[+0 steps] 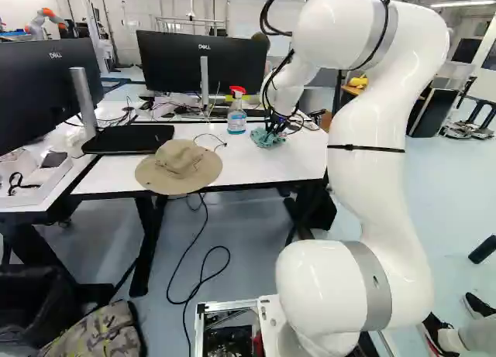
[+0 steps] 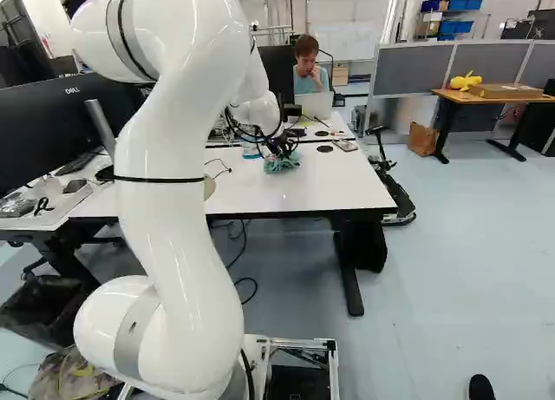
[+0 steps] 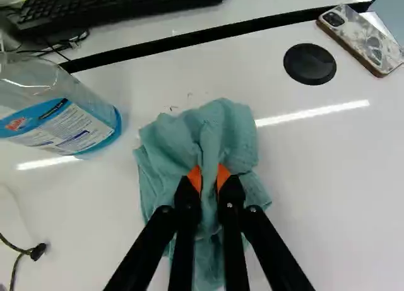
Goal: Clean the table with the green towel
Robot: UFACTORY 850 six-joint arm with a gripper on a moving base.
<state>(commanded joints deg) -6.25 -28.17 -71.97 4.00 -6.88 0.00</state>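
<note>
Gripper is closed on the towel: a fold of it is pinched btwn the two orange pads, one pad on each side, w/ only a narrow gap btwn the fingers. In wrist view the towel is right at the fingertips, the bunched part just ahead of them, & loose folds spread out on both sides and run back under the fingers. It looks to be down on the white table, approx. near the far edge in both base views; can't tell if all of it touches.

Bottle w/ red & white spray top stands upright on the table, just L of the towel in L base view, apart from it. Hat, tan, is nearer the base, further L, at the table's near edge. A thin cable lies btwn hat & bottle.

Ahead of the gripper in wrist view, past the towel: a dark seam across the tabletop, then a black keyboard beyond it. Ahead & off to the side away from the bottle: a round black cap, then a phone w/ a marbled back, near the seam, both well apart from the towel.
</note>
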